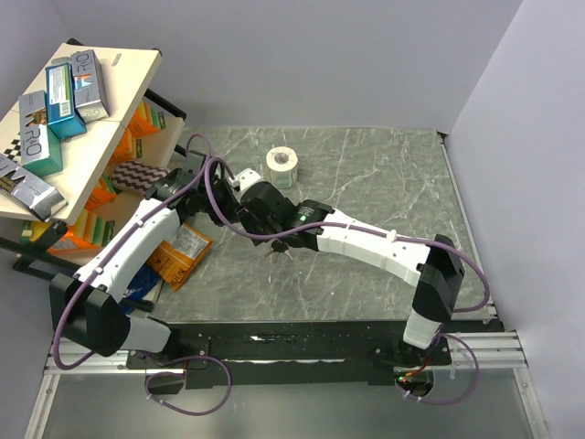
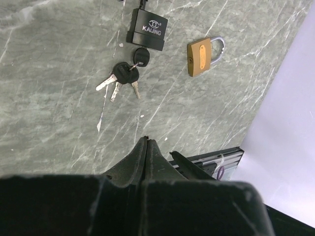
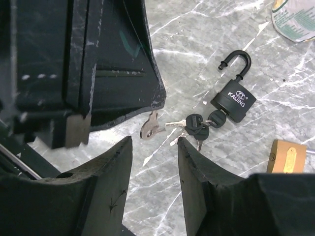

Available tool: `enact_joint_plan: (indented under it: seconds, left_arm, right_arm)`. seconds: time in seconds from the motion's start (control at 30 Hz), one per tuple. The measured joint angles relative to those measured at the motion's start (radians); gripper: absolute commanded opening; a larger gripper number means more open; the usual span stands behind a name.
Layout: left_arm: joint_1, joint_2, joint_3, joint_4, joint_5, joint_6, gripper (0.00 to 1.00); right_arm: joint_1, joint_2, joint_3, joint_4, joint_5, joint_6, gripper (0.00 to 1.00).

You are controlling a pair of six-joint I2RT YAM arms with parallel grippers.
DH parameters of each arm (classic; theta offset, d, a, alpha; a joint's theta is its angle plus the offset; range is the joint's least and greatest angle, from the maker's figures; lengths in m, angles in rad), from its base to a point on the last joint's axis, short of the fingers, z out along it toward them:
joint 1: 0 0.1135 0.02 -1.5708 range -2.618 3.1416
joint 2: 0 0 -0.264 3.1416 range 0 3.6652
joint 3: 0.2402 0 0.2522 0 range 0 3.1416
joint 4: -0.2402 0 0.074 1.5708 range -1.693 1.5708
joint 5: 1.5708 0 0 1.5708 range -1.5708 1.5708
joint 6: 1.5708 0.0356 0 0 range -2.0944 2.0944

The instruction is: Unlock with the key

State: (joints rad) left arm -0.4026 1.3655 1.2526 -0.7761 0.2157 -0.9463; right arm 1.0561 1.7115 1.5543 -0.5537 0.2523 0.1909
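Top view first: both arms, left arm and right arm, reach in to the middle of the marbled surface. The key bunch is only a small dark speck there, just on the near side of the right arm's wrist. A tape roll sits further back. We honestly can't sort out the tool tips from up here.

Left wrist view is way clearer. The left tool is closed, fingers pressed flat together with a small silver key between them. It hangs above the surface, and the key bunch lies ahead of the tips, clearly apart from them. It's a bunch of black heads and silver blades fanned out on a ring. One black head sits right against the bottom of the black padlock. A brass padlock lies off to the side, apart from both.

Right wrist view: the right tool has its jaws apart, and we see only bare surface in the gap. The key bunch lies just beyond the fingertips, not touching them. A separate small silver key pokes out from the tips of the left tool, which fills the upper left. The bunch leads over to the black padlock, whose shackle has one end standing free of the body.
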Motion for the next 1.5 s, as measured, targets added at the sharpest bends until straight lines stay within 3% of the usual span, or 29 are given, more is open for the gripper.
enact_joint_plan:
  seconds: [0.43,0.6,0.73,0.93,1.03,1.07,1.2,1.37,1.5]
  left_arm:
    - [0.001,0.002,0.001,0.002,-0.003,-0.002,0.01]
    - [0.005,0.003,0.003,0.007,-0.013,-0.002,0.01]
    - [0.007,0.003,0.003,0.008,-0.023,-0.002,0.01]
    - [0.008,0.004,0.003,0.009,-0.029,-0.002,0.04]
    - [0.008,0.004,0.003,0.009,-0.029,-0.003,0.19]
    - [0.008,0.004,0.003,0.010,-0.029,-0.006,0.36]
    - [0.009,0.004,0.003,0.025,-0.026,-0.012,0.73]
    - [0.037,-0.020,-0.006,0.033,-0.014,-0.016,0.91]
    - [0.062,-0.080,-0.039,0.053,0.013,-0.018,0.94]
  right_arm:
    - [0.005,0.052,0.015,0.014,-0.004,-0.042,0.35]
    - [0.011,0.066,0.037,0.003,0.004,-0.058,0.19]
    - [0.014,0.073,0.053,-0.008,0.013,-0.061,0.00]
    - [0.015,0.076,0.056,-0.010,0.012,-0.052,0.00]
    - [0.010,0.076,0.055,-0.009,-0.008,-0.042,0.00]
    - [0.007,0.075,0.054,-0.007,-0.016,-0.038,0.00]
    - [-0.018,0.037,-0.014,0.061,-0.105,0.000,0.00]
    - [-0.100,-0.050,-0.150,0.119,-0.211,0.056,0.00]
    - [-0.172,-0.129,-0.266,0.177,-0.306,0.105,0.00]
